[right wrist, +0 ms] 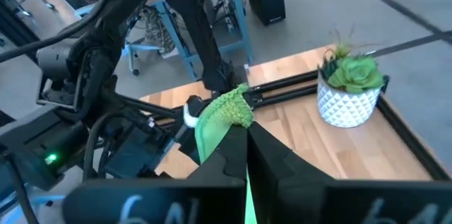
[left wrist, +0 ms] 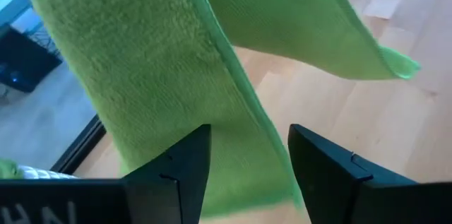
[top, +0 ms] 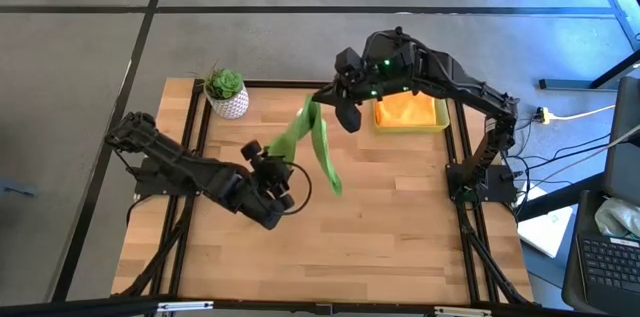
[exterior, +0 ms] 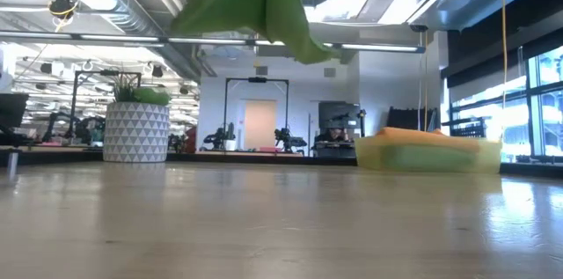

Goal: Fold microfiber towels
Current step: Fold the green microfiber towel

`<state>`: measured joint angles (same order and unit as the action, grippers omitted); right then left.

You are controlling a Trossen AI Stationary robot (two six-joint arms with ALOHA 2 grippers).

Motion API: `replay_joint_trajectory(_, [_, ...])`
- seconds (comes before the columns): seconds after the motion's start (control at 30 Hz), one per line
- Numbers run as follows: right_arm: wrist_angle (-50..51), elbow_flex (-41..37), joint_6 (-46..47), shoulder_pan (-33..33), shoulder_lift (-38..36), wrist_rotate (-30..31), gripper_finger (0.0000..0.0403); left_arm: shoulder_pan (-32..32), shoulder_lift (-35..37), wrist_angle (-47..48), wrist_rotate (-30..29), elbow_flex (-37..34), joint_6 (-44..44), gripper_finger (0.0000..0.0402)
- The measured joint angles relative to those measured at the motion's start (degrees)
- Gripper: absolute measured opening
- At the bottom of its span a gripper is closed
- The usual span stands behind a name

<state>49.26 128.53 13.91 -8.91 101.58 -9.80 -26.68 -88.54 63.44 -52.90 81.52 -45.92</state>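
A lime green microfiber towel (top: pixel 318 142) hangs in the air over the middle of the table, and my right gripper (top: pixel 326 107) is shut on its top. In the low view the towel (exterior: pixel 255 2) hangs well above the tabletop. My left gripper (top: pixel 268 157) is open at the towel's lower left part. Its two fingers (left wrist: pixel 176 171) stand on either side of a hanging edge (left wrist: pixel 240 104), and I cannot tell whether they touch it. An orange towel (top: pixel 405 107) lies in the yellow tray (top: pixel 412 128) at the far right. My right gripper pinches a bunched part of the green towel's top (right wrist: pixel 227 109) between its two fingers. The fingers come from the table's right side, slanting down. A thin strip of cloth (right wrist: pixel 248 181) shows between the shut fingers. The towel hangs slack below them, lifted clear of the table.
A potted plant in a white patterned pot (top: pixel 227 94) stands at the far left of the table. The bare wooden tabletop (top: pixel 380 227) spreads under the towel and toward the near edge. A black frame (top: pixel 460 187) borders the table.
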Motion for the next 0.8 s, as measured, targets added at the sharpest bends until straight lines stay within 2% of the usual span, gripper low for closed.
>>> replay_joint_trajectory(0.2, [0.98,1.52,-0.62,-0.48,0.0,1.11,0.0001,1.22,0.0,-0.02,0.02,0.0,-0.98,0.0183])
replay_joint_trajectory(0.4, [0.5,1.53,1.51,-1.13,0.0,1.69,0.0001,4.19,0.0,-1.96,-0.02,0.0,-6.17,0.0183])
replay_joint_trajectory(0.63, [-0.16,1.53,2.18,-1.11,0.0,4.18,0.0001,6.21,0.56,-13.96,-0.56,0.0,-6.03,0.0183])
replay_joint_trajectory(0.8, [0.06,1.51,-0.73,-1.11,0.0,4.18,0.0001,7.57,0.57,-25.21,-0.28,0.0,-6.27,0.0183])
